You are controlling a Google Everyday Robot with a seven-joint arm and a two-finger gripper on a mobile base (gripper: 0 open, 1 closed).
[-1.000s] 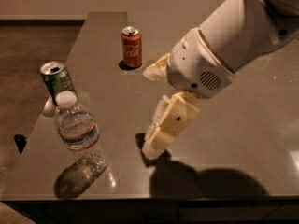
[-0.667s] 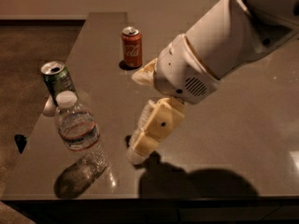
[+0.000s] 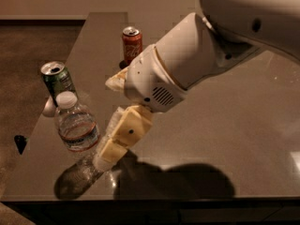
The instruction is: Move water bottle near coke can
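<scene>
- We see the water bottle (image 3: 76, 128) standing upright near the left edge of the worktop (image 3: 243, 125), on the near side, with its white cap on top.
- Just behind it, slightly to the left, stands a green can (image 3: 56, 78). We cannot tell whether the two touch.
- The coke can (image 3: 132, 43) stands upright on the far part of the worktop, well apart from the water bottle and to its right.
- The gripper (image 3: 108, 121) is just to the right of the water bottle, between it and the middle of the worktop.
- Its two cream fingers are spread apart with nothing held between them. The nearer finger (image 3: 119, 137) slants down towards the base of the bottle, and we cannot tell whether it touches.
- The farther finger shows only as a tip beside the white wrist (image 3: 154, 86), partly in front of the coke can's base.
- The arm (image 3: 243, 27) comes in from the upper right and throws a dark shadow (image 3: 173, 182) on the near worktop.
</scene>
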